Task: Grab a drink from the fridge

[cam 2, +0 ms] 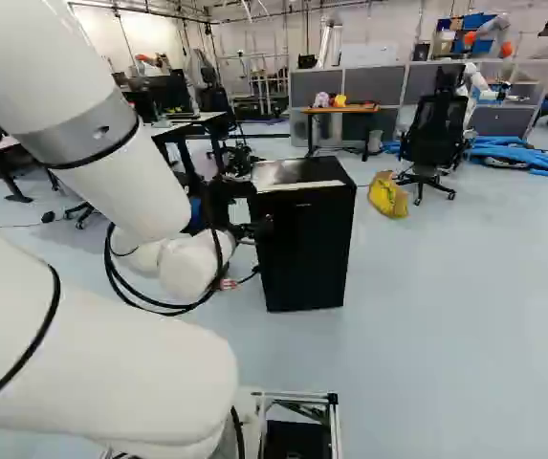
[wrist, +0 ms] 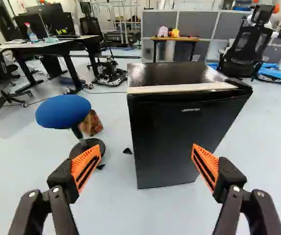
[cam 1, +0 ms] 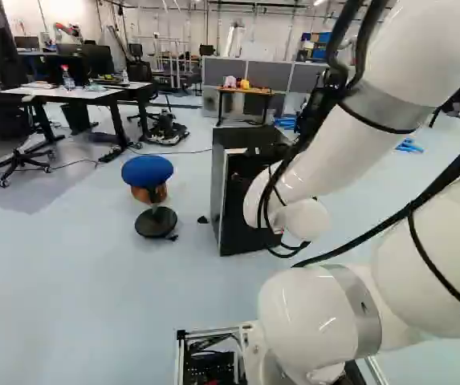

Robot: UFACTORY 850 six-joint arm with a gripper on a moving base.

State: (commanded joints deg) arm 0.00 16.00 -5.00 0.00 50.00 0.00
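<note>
One shut black fridge, two fingers spread wide

The gripper is released, with its orange pads well apart and nothing held between them; the fridge stands upright on the floor ahead of the gripper, its door closed, its dark top edged at the front by a pale strip; the drink is hidden, and whether one is inside I cannot tell.

Beside the fridge, a stool with a blue seat rests on a round black base, a brown object standing near it; farther off, a desk carries a bottle and monitors.

On the fridge's other side, in the right base view, a yellow bag sits on the floor near a black office chair; blue tubes lie beyond them; a wooden-topped table behind the fridge bears a pink object and a yellow one, with grey partitions at its back; another robot, white, stands at the far right of that view.
</note>
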